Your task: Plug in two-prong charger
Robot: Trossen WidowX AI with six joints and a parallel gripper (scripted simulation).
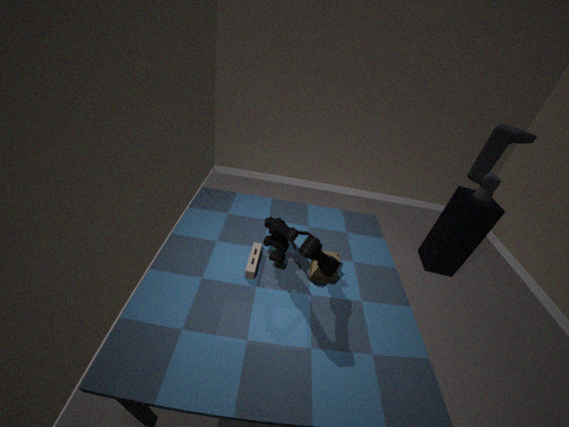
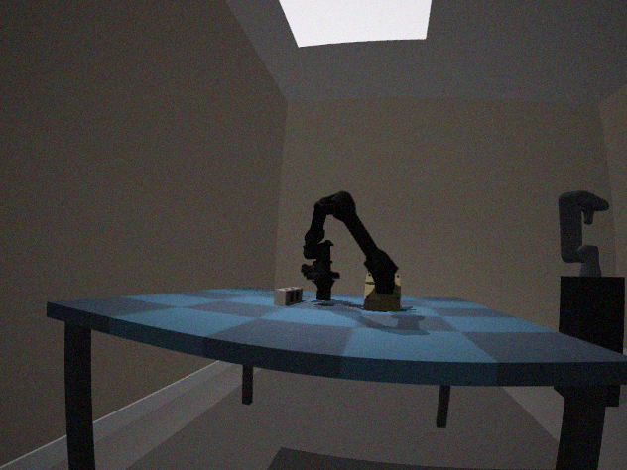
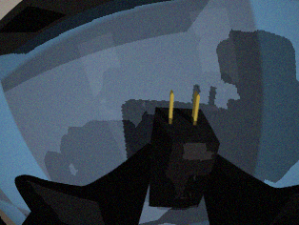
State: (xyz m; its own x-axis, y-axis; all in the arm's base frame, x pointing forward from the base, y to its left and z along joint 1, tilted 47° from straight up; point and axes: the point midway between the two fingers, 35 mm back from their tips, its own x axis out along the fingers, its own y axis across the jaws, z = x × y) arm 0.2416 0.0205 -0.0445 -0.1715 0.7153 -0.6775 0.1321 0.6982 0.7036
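My gripper [image 1: 277, 263] [image 2: 323, 293] [image 3: 175, 151] is shut on the black two-prong charger [image 3: 164, 162], gripping its body from both sides. Its two brass prongs stick out free, toward the top of the wrist view. In the exterior view the fingertips hang low, just over the table. The beige power strip [image 1: 250, 269] [image 2: 281, 297] sits on the table to the left of the gripper, apart from it, with dark outlets showing. A pale corner in the wrist view's upper left is probably the strip; its outlets cannot be made out there.
The arm's yellowish base [image 1: 317, 274] [image 2: 374, 301] stands right of the gripper on the blue checkered table [image 1: 280, 381] [image 2: 283, 338]. Shadows of arm and charger fall on the table. A second, grey arm [image 1: 488, 153] [image 2: 569, 227] stands on a black pedestal [image 1: 455, 234] [image 2: 589, 313] beyond the table.
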